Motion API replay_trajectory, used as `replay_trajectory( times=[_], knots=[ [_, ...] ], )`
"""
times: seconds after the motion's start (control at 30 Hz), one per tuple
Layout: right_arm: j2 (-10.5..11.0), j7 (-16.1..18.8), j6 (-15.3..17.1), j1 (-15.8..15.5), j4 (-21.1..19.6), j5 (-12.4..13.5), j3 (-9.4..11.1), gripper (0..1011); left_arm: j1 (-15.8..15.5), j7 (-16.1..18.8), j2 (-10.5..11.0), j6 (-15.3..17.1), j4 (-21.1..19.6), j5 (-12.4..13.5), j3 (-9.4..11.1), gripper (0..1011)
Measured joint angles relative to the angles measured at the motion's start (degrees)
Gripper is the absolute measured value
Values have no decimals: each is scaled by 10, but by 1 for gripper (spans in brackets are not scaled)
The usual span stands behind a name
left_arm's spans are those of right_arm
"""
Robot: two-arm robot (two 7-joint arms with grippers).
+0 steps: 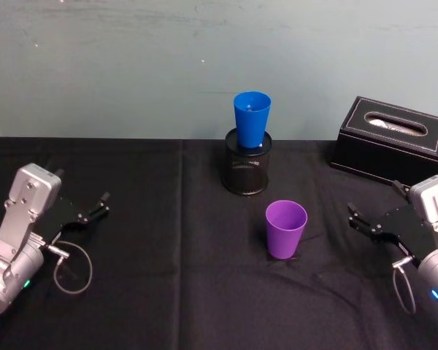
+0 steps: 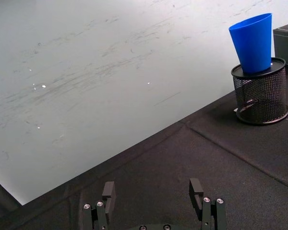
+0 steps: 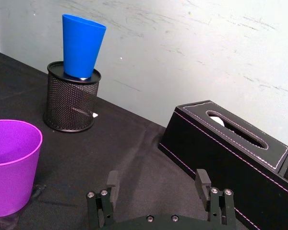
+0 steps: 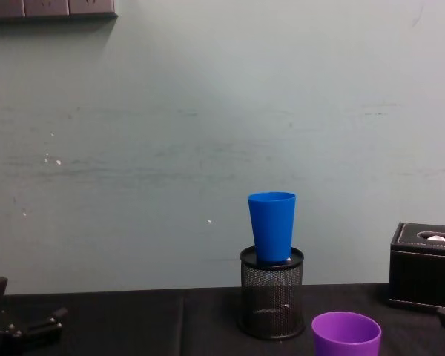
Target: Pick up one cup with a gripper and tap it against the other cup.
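The purple cup (image 1: 285, 228) stands upright on the black cloth, in front and slightly right of the blue cup (image 1: 252, 117), which sits on top of an upturned black wire-mesh pen holder (image 1: 247, 169). My right gripper (image 1: 376, 201) rests low at the right, open and empty, well right of the purple cup. In the right wrist view its fingers (image 3: 201, 179) stand apart, with the purple cup (image 3: 12, 165) and blue cup (image 3: 81, 45) ahead. My left gripper (image 1: 84, 191) is parked at the far left, open and empty; its wrist view shows the blue cup (image 2: 252, 42) far off.
A black leather tissue box (image 1: 394, 142) stands at the back right, just behind the right gripper. A pale wall runs close behind the table. A seam crosses the black cloth (image 1: 182, 240) left of the cups.
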Motion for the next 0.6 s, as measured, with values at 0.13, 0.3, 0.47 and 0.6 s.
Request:
replay_trajectory(
  times=[0.13, 0.3, 0.47, 0.6],
  knots=[
    [0, 0, 0, 0, 0, 0, 0, 1004, 0, 0, 0, 0, 0, 0, 0, 1011],
    [0, 0, 0, 0, 0, 0, 0, 1004, 0, 0, 0, 0, 0, 0, 0, 1012],
    [-2, 10, -1, -3, 0, 6, 3, 1004, 0, 0, 0, 0, 0, 0, 0, 1012],
    [-5, 30, -6, -10, 1, 13, 6, 1004, 0, 0, 0, 0, 0, 0, 0, 1011]
  ],
)
